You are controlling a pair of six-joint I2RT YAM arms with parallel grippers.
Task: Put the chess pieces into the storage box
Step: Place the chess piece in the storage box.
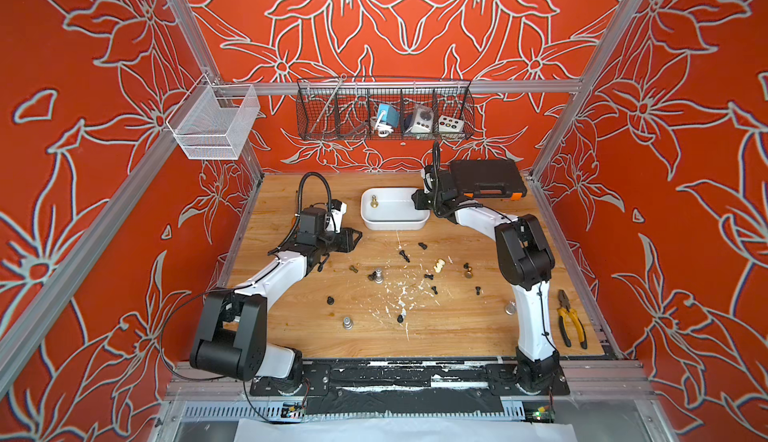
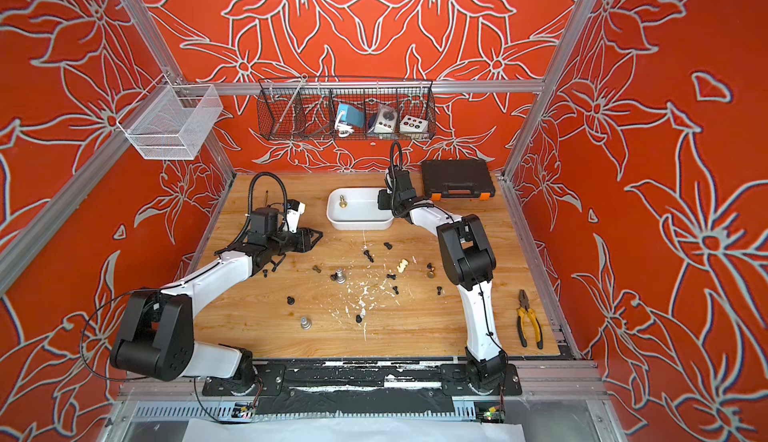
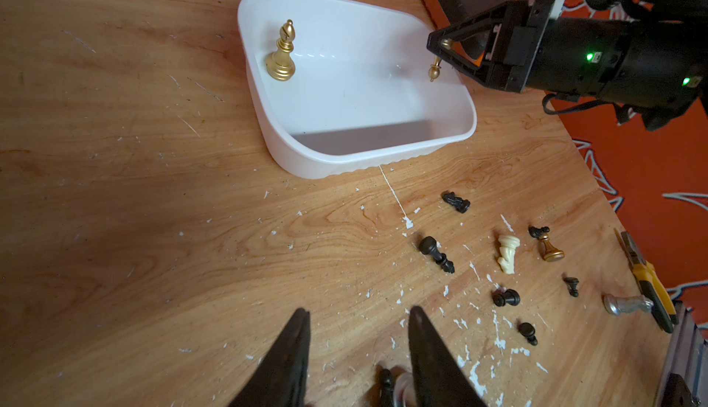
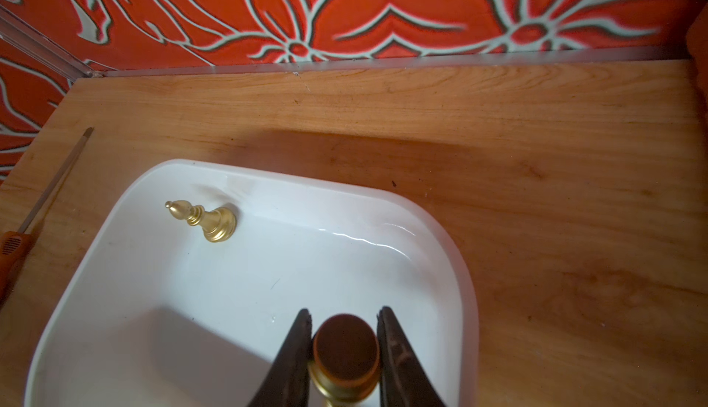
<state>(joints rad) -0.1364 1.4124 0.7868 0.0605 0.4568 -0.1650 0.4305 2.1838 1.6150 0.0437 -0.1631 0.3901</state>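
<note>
The white storage box (image 1: 395, 224) (image 2: 359, 224) stands at the back middle of the wooden table. A gold bishop (image 1: 374, 201) (image 3: 282, 52) (image 4: 207, 219) stands upright inside it. My right gripper (image 1: 417, 196) (image 3: 436, 56) (image 4: 344, 315) hangs over the box's right end, shut on a gold chess piece (image 4: 346, 347) whose round base faces the wrist camera. My left gripper (image 1: 355, 238) (image 3: 358, 311) is open and holds nothing, left of the box, above bare wood. Loose chess pieces lie mid-table: black ones (image 1: 404, 256), a cream one (image 1: 439, 265) (image 3: 507, 253), a gold pawn (image 1: 468, 272), silver ones (image 1: 378, 275) (image 1: 347, 322).
A black case with orange latches (image 1: 486, 178) sits right behind the right gripper. Yellow-handled pliers (image 1: 571, 323) lie by the right edge. An orange-handled screwdriver (image 4: 11, 248) lies at the back left. Wire baskets (image 1: 384, 111) (image 1: 214, 121) hang on the frame above.
</note>
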